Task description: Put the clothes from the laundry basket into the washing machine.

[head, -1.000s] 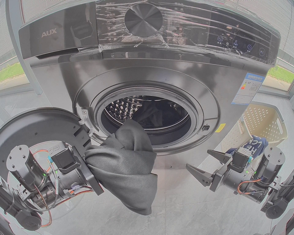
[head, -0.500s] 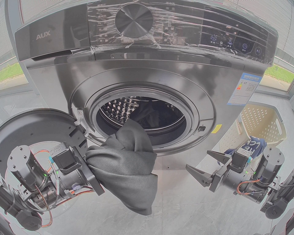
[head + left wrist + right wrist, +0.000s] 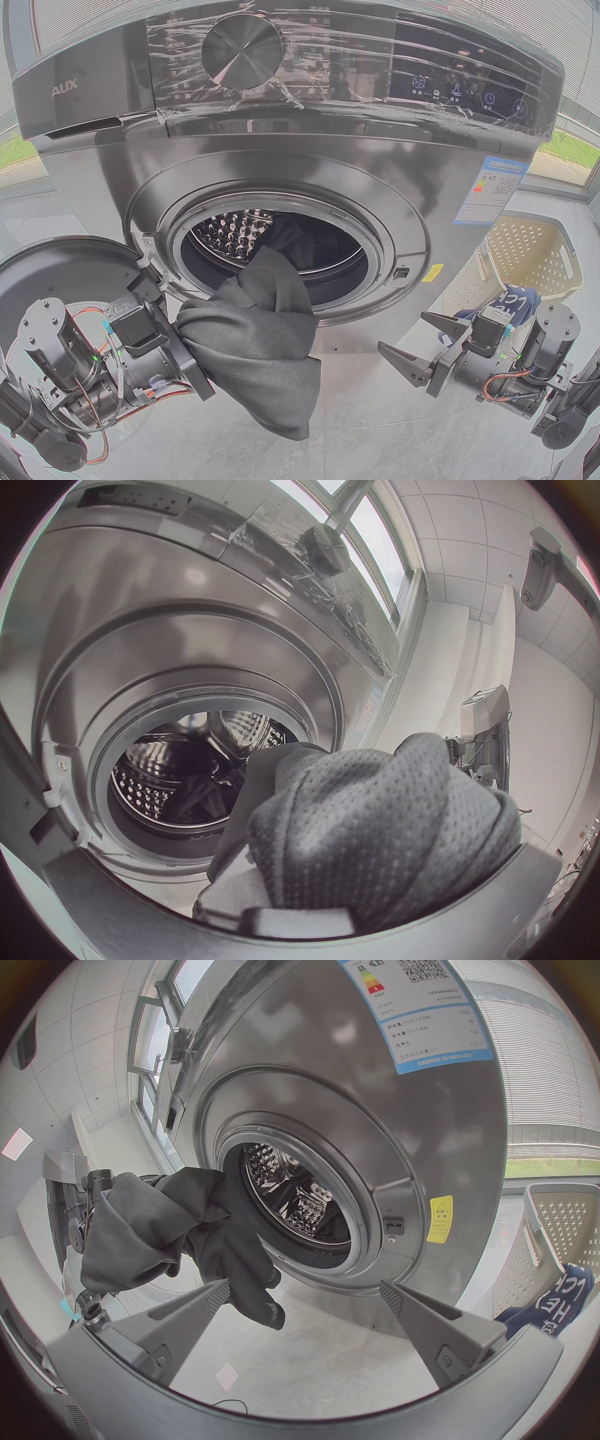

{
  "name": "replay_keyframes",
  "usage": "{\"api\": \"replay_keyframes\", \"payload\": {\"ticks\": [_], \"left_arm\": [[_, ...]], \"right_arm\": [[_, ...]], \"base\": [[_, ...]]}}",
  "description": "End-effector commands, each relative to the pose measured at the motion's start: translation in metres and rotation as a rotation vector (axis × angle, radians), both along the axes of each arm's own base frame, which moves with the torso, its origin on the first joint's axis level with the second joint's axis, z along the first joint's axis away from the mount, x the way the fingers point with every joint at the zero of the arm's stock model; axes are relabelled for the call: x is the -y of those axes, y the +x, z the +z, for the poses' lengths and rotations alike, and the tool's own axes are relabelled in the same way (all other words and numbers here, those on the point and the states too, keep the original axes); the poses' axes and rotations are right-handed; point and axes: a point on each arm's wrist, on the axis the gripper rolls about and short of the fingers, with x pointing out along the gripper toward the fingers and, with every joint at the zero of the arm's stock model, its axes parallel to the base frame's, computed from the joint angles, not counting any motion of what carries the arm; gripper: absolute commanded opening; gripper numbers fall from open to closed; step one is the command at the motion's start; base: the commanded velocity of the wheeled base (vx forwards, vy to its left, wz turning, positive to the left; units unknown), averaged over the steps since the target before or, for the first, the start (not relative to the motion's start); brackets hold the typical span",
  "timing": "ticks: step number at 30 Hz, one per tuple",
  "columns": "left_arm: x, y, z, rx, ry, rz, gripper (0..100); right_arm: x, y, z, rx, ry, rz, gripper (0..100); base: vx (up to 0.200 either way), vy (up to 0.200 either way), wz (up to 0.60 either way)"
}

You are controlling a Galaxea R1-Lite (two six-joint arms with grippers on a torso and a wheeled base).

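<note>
the round opening (image 3: pixel 375 250) of the washing machine (image 3: pixel 300 150) is left uncovered, with its door (image 3: pixel 62 275) swung wide to the left, just behind the left arm. a dark piece of clothing (image 3: pixel 294 234) is seen lying inside the drum (image 3: pixel 231 228). open floor (image 3: pixel 387 425) is left between the two arms, below the opening. a dark grey garment (image 3: pixel 256 350) is held bunched at the left gripper (image 3: pixel 181 350), whose jaws are buried in the cloth and clamped on it; its upper fold is raised to the opening's lower rim while the rest hangs clear of the floor. the right gripper (image 3: pixel 403 330) is held low to the right of the opening, pointing left, jaws spread wide and empty. behind it, a blue garment (image 3: pixel 519 300) is draped in the cream laundry basket (image 3: pixel 537 250) beside the machine.
</note>
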Motion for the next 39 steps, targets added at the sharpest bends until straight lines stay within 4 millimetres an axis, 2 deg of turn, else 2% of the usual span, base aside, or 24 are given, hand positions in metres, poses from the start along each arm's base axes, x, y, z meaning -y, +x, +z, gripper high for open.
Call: {"api": "replay_keyframes", "payload": {"ticks": [1, 4, 23, 28, 30, 35, 39], "left_arm": [[0.0, 0.0, -0.001, -0.007, 0.001, -0.003, 0], [0.001, 0.001, -0.002, -0.005, 0.006, -0.002, 0], [0.003, -0.004, -0.006, 0.005, 0.039, -0.019, 0], [0.008, -0.008, -0.007, -0.001, 0.045, -0.049, 0], [0.009, -0.009, -0.008, -0.002, 0.046, -0.054, 0], [0.02, -0.022, -0.007, 0.001, 0.043, -0.126, 0], [0.024, -0.019, -0.016, -0.036, 0.067, -0.104, 0]], "right_arm": [[0.0, 0.0, 0.0, -0.001, 0.0, 0.0, 100], [0.0, 0.0, 0.0, -0.001, 0.0, 0.002, 100], [0.001, -0.004, -0.004, -0.018, -0.016, 0.011, 100], [-0.001, -0.024, -0.016, -0.071, -0.062, 0.082, 100], [-0.002, -0.028, -0.018, -0.08, -0.07, 0.096, 100], [-0.004, -0.054, -0.028, -0.127, -0.116, 0.21, 100], [-0.01, -0.067, -0.027, -0.127, -0.119, 0.278, 100]], "base": [[0.0, 0.2, 0.0], [0.0, 0.2, 0.0], [0.011, 0.0, 0.0], [0.2, 0.0, 0.0], [0.0, 0.0, 0.0], [0.0, 0.0, 0.0], [0.0, 0.0, 0.0]]}}
